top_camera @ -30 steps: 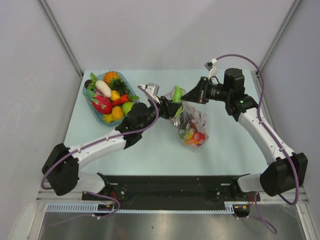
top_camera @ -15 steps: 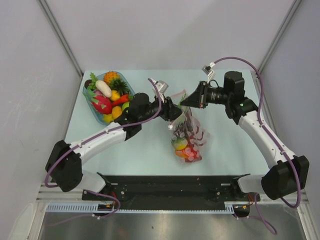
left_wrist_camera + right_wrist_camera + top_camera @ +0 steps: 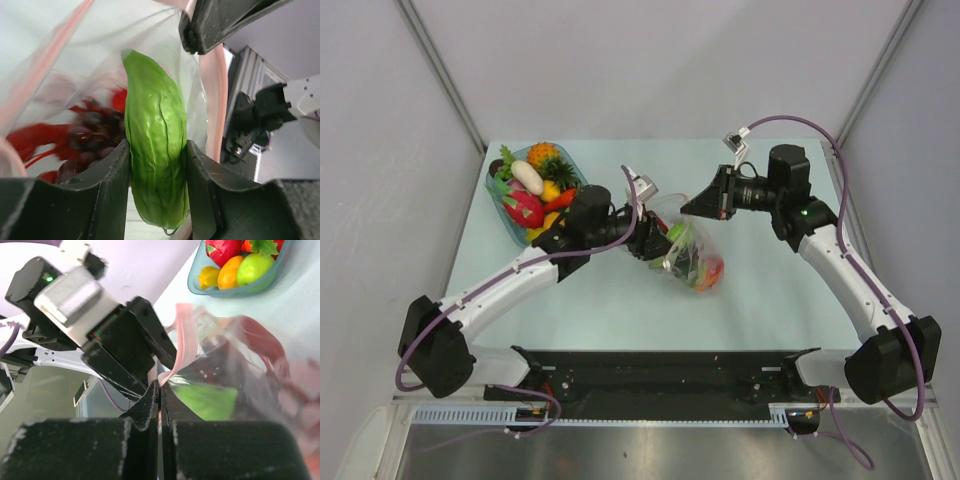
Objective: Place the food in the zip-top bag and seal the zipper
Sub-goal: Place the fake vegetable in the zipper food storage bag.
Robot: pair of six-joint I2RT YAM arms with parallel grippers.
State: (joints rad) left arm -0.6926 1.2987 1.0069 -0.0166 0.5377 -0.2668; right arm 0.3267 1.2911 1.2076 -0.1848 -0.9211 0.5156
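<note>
The clear zip-top bag (image 3: 698,255) hangs at mid-table with several toy foods in it. My right gripper (image 3: 688,208) is shut on the bag's pink zipper edge (image 3: 184,347) and holds the mouth up. My left gripper (image 3: 665,240) is shut on a green leafy toy vegetable (image 3: 156,150) and holds it inside the bag's mouth, above dark grapes (image 3: 90,137) and red pieces. More food lies in the blue-green tray (image 3: 525,232) at the back left: a pineapple (image 3: 543,155), a pale beige oval piece (image 3: 527,176), and red, orange and green pieces.
The tray also shows in the right wrist view (image 3: 235,287). The two arms meet over the bag. Grey walls stand on both sides, and a black rail (image 3: 660,375) runs along the near edge.
My left gripper has pushed the green vegetable down and toward the near edge into the bag's mouth. The bag has swung and bunched up under the right gripper, which has held its place.
</note>
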